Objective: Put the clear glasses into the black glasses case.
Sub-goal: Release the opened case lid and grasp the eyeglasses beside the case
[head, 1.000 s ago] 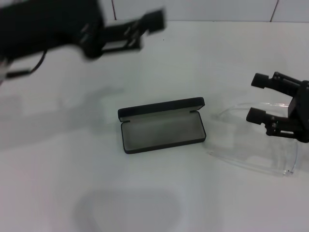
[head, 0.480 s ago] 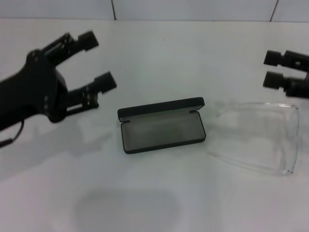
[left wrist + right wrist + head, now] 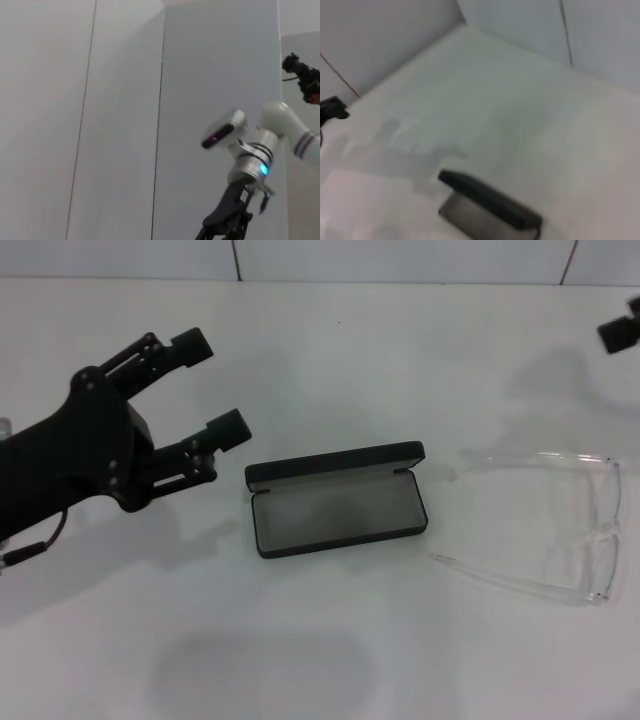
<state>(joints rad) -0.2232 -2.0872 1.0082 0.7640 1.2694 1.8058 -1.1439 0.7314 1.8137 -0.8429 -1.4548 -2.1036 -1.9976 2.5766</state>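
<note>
The left gripper (image 3: 213,383) hovers with jaws spread, the open black glasses case (image 3: 337,499) just beyond its fingertips, the clear glasses (image 3: 545,524) farther past.

The black glasses case (image 3: 337,499) is plain black outside with a flat grey lining inside. The clear glasses (image 3: 545,524) are colourless and see-through, taking on the white of the desk (image 3: 330,360) beneath. The left gripper (image 3: 205,386) is matte black throughout, as is the right gripper (image 3: 622,330). In the left wrist view, a silver-white arm (image 3: 260,150) carries a small blue light.
</note>
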